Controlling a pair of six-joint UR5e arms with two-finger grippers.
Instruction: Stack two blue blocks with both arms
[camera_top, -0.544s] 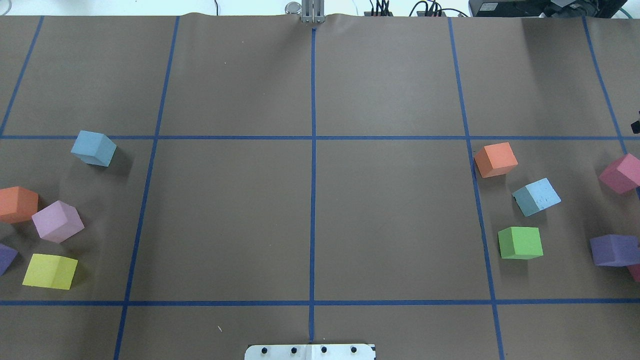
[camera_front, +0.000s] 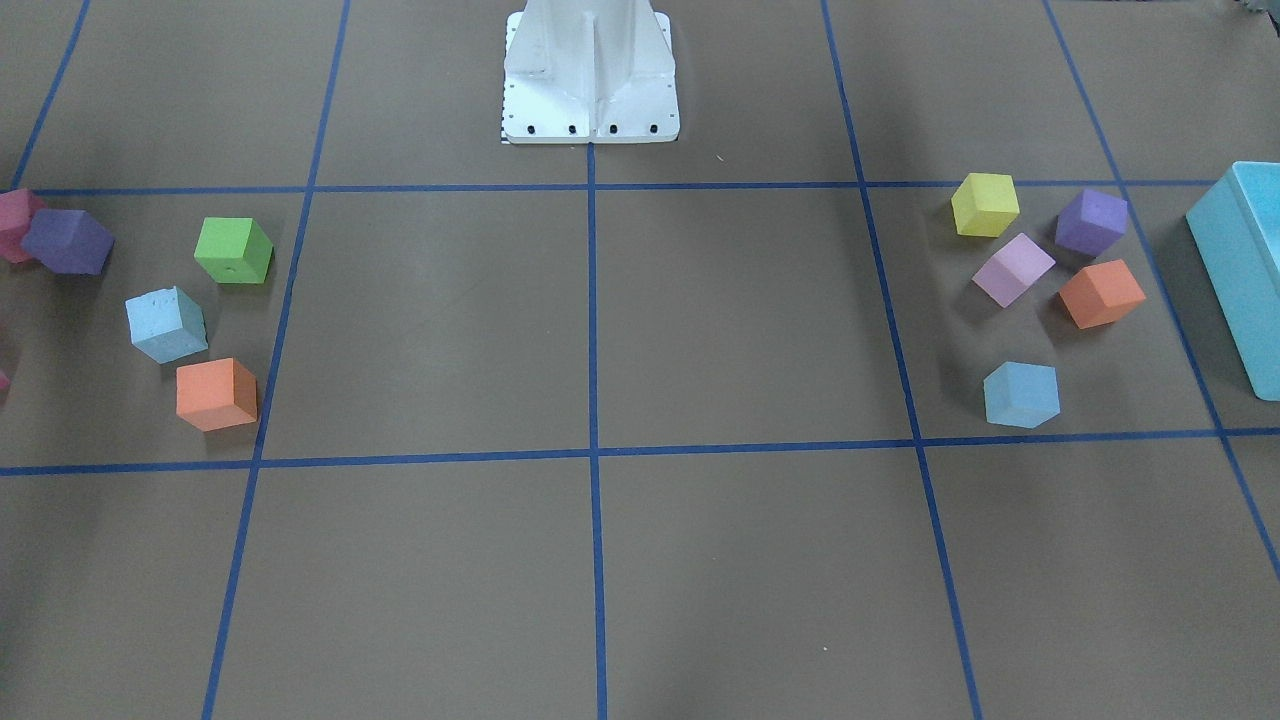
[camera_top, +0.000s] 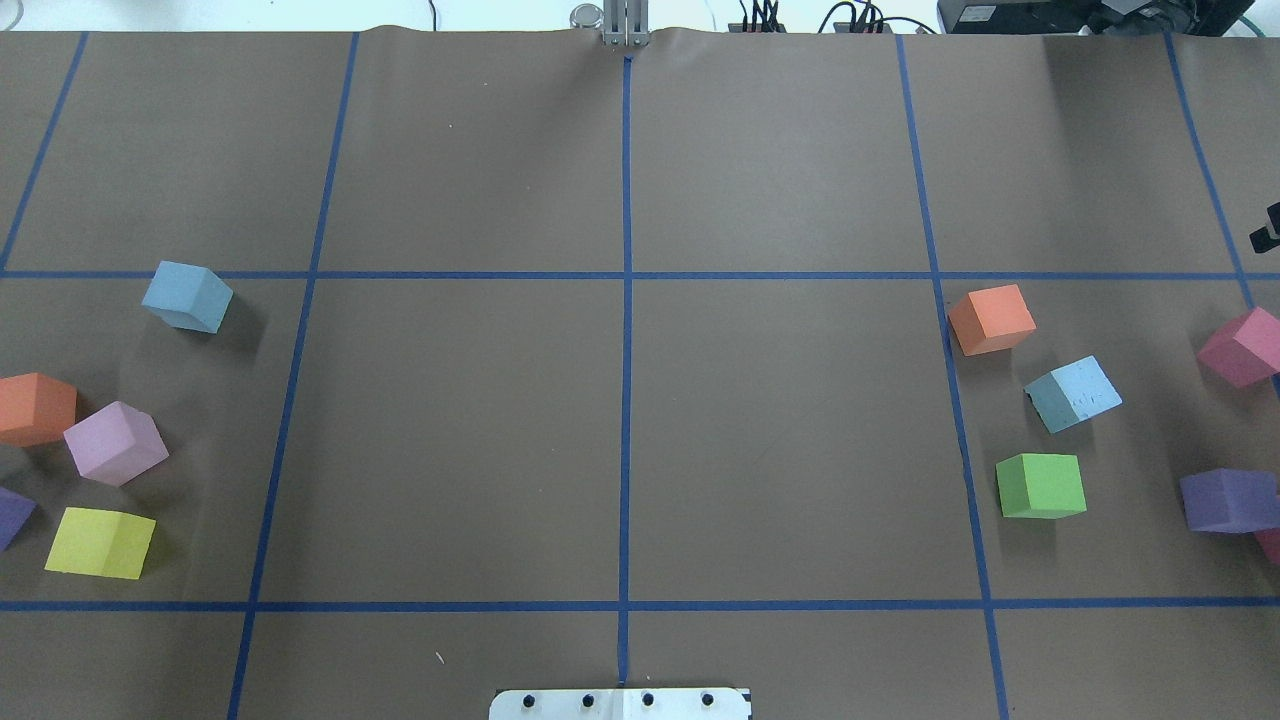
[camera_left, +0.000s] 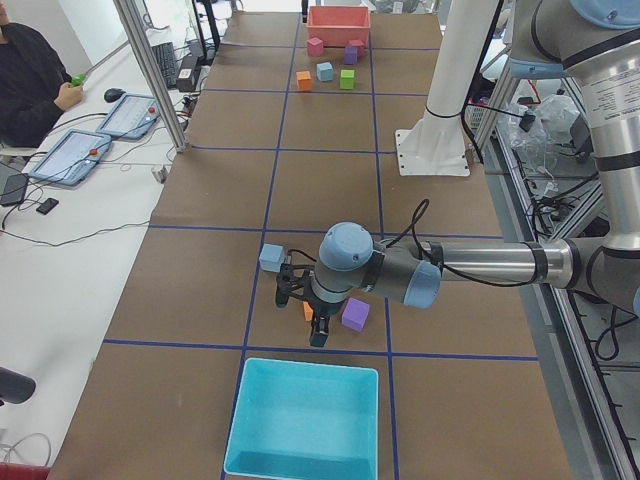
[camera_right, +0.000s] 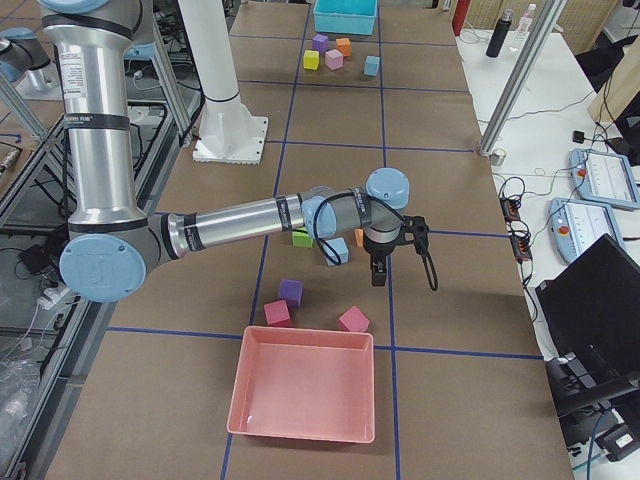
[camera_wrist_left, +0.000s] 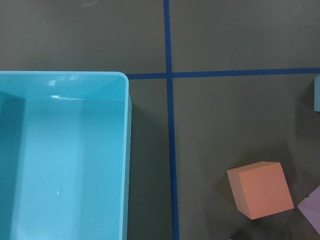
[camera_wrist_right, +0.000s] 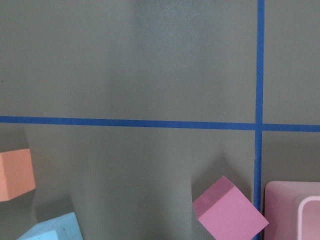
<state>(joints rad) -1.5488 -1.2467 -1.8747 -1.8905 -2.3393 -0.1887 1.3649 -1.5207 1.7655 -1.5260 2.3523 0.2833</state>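
Overhead view, bearings taken from the middle of the counter (camera_top: 460, 430).

Left blue block (camera_top: 187, 296): at 9 o'clock, far out toward the edge, flat on the brown paper. An orange cube (camera_top: 35, 408) is at its 8 o'clock and a lilac cube (camera_top: 115, 443) at its 7. Both are apart from it.

Right blue block (camera_top: 1073, 393): at 3 o'clock, turned askew to the blue tape grid. A second orange cube (camera_top: 991, 319) is at its 11 o'clock and a green cube (camera_top: 1041, 485) at its 7. It touches neither.

The two blue blocks are well apart, both on the counter, unstacked.

Left end effector (camera_left: 316, 338): seen only from the counter's end. It hangs fingers down over the cube cluster, between the left blue block and the turquoise bin (camera_left: 305, 420). It is wide open and has hold of nothing.

Right end effector (camera_right: 378, 272): hangs fingers down near the right blue block, on the side away from the robot. It is wide open too. Its wrist camera looks down on a pink cube (camera_wrist_right: 227, 207) beside a corner of the pink bin (camera_wrist_right: 295, 210).
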